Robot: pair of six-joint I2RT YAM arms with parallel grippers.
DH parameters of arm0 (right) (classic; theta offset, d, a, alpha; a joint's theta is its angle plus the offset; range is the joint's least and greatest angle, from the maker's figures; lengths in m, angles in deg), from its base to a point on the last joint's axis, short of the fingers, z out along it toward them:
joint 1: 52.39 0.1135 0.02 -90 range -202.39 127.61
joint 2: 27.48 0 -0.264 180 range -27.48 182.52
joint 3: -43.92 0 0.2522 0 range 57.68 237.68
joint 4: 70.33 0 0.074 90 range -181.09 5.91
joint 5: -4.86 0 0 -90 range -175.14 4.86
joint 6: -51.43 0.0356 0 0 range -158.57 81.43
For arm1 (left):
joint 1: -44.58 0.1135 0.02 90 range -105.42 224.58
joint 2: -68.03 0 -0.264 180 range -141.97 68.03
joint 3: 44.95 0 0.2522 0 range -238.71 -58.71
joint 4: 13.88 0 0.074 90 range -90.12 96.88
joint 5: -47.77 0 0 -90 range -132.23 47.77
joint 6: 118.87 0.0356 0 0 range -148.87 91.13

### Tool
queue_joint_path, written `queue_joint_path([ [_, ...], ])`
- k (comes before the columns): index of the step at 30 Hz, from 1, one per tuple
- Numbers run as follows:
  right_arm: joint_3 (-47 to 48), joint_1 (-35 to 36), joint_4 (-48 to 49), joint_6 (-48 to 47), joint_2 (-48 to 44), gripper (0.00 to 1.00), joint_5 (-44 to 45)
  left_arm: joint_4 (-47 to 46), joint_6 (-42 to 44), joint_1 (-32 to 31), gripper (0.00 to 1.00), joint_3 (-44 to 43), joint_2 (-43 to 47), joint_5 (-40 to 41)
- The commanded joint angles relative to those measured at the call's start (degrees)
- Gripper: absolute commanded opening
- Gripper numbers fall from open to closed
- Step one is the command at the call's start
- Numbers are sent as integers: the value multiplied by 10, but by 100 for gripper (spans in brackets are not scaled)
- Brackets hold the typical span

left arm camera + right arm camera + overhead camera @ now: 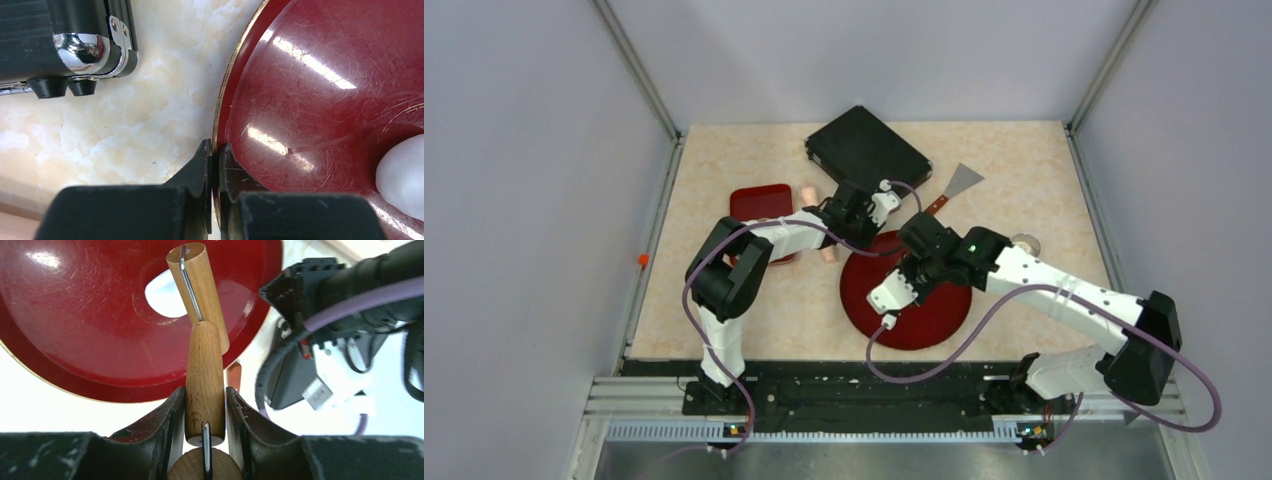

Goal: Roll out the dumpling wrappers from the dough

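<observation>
Nearest me, my right gripper [205,405] is clamped on the handle of the wooden rolling pin [204,365], which reaches out over the round red plate [75,330]. The dough [161,295], a soft white lump, sits in the plate's centre, partly behind the pin's far end. My left gripper [216,160] is pinched tight on the plate's rim. Beyond lie a black case [864,150] and a scraper [961,183].

Bright overhead light — streaked glare on the red plate [310,65], tabletop [60,410] blown out white.
</observation>
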Motion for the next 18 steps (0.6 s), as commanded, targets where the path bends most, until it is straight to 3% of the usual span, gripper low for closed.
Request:
queue_joint_path([
  [1, -25, 3, 74, -17, 28, 0, 30, 25, 44, -2, 0, 24, -1, 35],
  [18, -108, -15, 10, -25, 36, 0, -35, 14, 37, 6, 0, 33, 8, 27],
])
